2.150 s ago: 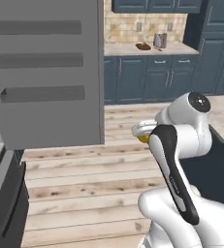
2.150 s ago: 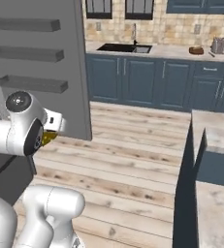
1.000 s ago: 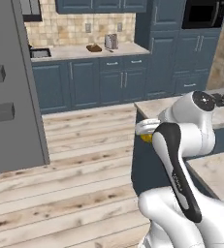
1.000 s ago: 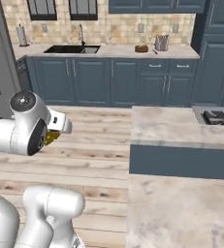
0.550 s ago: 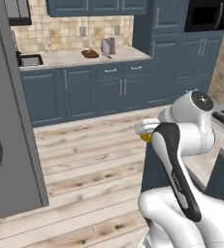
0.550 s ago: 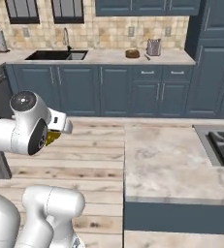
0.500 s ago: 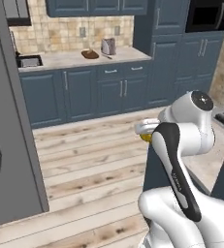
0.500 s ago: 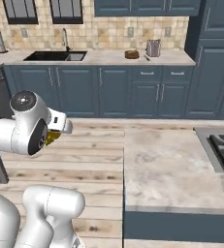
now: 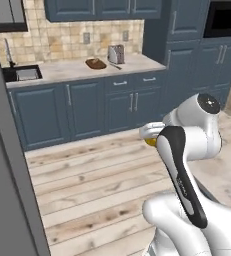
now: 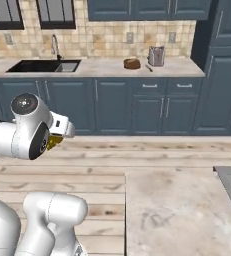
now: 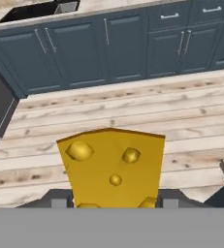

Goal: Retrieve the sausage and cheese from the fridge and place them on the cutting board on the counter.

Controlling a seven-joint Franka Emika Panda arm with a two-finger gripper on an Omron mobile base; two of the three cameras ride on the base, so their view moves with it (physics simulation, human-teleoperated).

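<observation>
My gripper [image 11: 111, 201] is shut on the cheese [image 11: 111, 167], a bright yellow wedge with holes held between the two dark fingertips. From the base cameras the cheese [image 9: 151, 141] [image 10: 53, 142] shows as a yellow sliver at the hand, close to the arm's body. The dark brown oval cutting board [image 9: 95, 63] [image 10: 132, 63] lies on the beige counter [image 9: 72, 71] [image 10: 107, 67] along the far wall, well away from the gripper. The grey fridge [image 9: 7, 165] fills the left edge. The sausage is out of view.
A sink [image 9: 21, 74] [image 10: 44, 65] is set in the counter left of the board, and a metal toaster [image 9: 116, 53] [image 10: 157, 56] stands right of it. A marbled island top [image 10: 177, 210] lies close at the right. Wooden floor [image 11: 133, 106] spans the gap.
The whole picture has shifted, so the base has turned away from the fridge toward the far counter. The cheese stays in the gripper, held the same way.
</observation>
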